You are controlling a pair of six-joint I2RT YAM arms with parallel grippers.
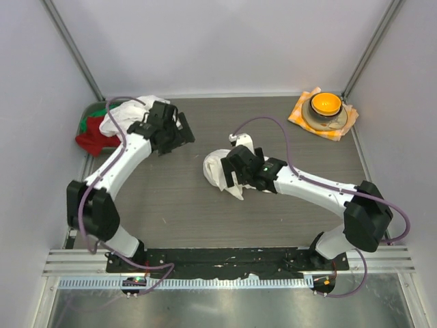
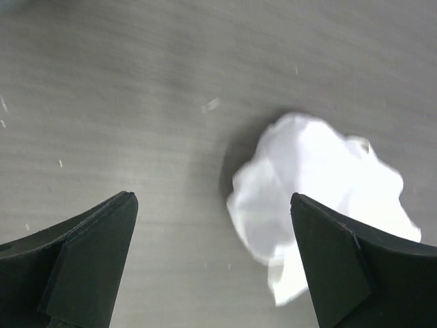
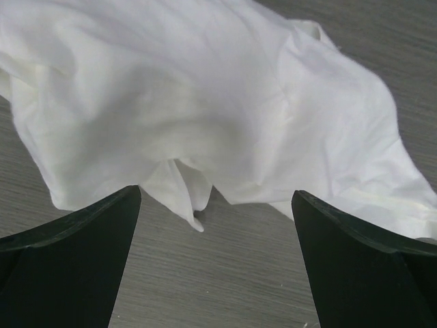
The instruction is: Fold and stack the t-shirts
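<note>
A crumpled white t-shirt (image 1: 216,168) lies in a heap on the dark table near the middle. It fills the top of the right wrist view (image 3: 205,96) and shows at the right in the left wrist view (image 2: 314,178). My right gripper (image 1: 229,172) is open and empty, held above the heap. My left gripper (image 1: 180,134) is open and empty above bare table, to the left of and behind the heap; its jaws (image 2: 210,198) stand wide apart. Another white shirt (image 1: 117,117) lies bunched at the back left.
A bin at the back left holds red (image 1: 94,140) and green (image 1: 92,116) garments under the white shirt. An orange-and-white checked cloth (image 1: 300,113) at the back right carries a plate (image 1: 325,108) with stacked bowls, the top one orange-yellow and empty. White walls enclose the table.
</note>
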